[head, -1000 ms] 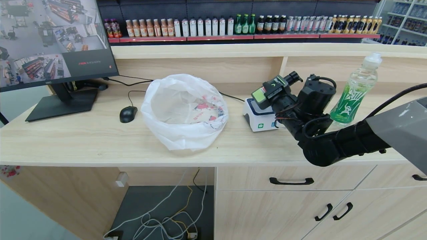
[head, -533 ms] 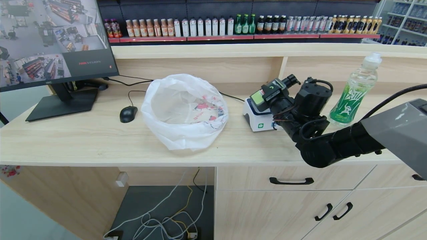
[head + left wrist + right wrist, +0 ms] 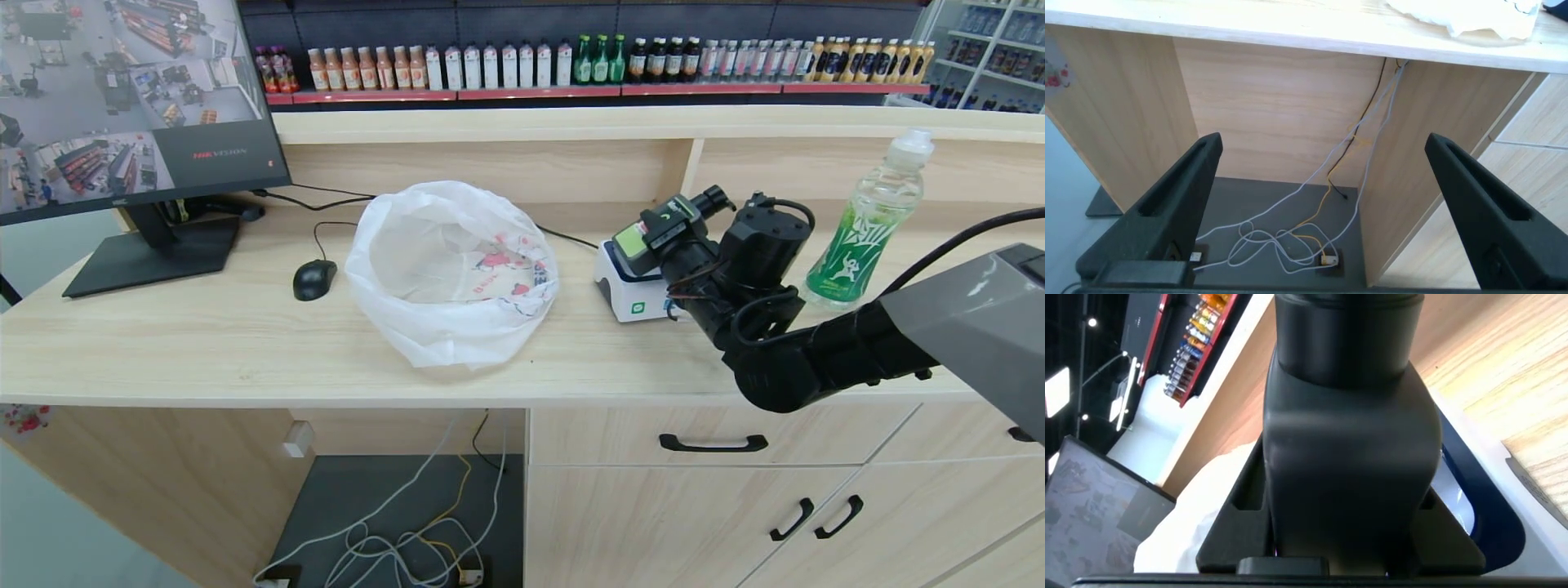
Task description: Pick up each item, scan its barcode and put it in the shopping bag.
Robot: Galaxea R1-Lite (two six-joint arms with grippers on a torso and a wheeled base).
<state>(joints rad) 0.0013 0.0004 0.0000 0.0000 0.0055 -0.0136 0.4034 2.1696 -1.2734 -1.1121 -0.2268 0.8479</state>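
My right gripper [image 3: 676, 245] hangs just above the white and blue barcode scanner [image 3: 633, 298] on the counter, shut on a small dark bottle with a green label [image 3: 653, 229]. The bottle lies tilted, its cap toward the back right. In the right wrist view the dark bottle [image 3: 1347, 457] looms close, with the scanner [image 3: 1470, 498] under it. The white shopping bag [image 3: 453, 269] stands open left of the scanner. A tall clear bottle with a green label [image 3: 865, 229] stands upright at the counter's right. My left gripper [image 3: 1323, 140] is open in front of the counter, nothing between its fingers.
A black mouse [image 3: 314, 279] and a monitor on a stand [image 3: 139, 106] sit at the counter's left. A raised wooden ledge [image 3: 571, 122] runs along the back. Loose cables [image 3: 1290, 237] lie on the floor under the counter. Drawers with black handles [image 3: 714, 443] are below right.
My right arm has barely moved with the dark bottle, still over the scanner. Bag, tall bottle and left gripper have not moved.
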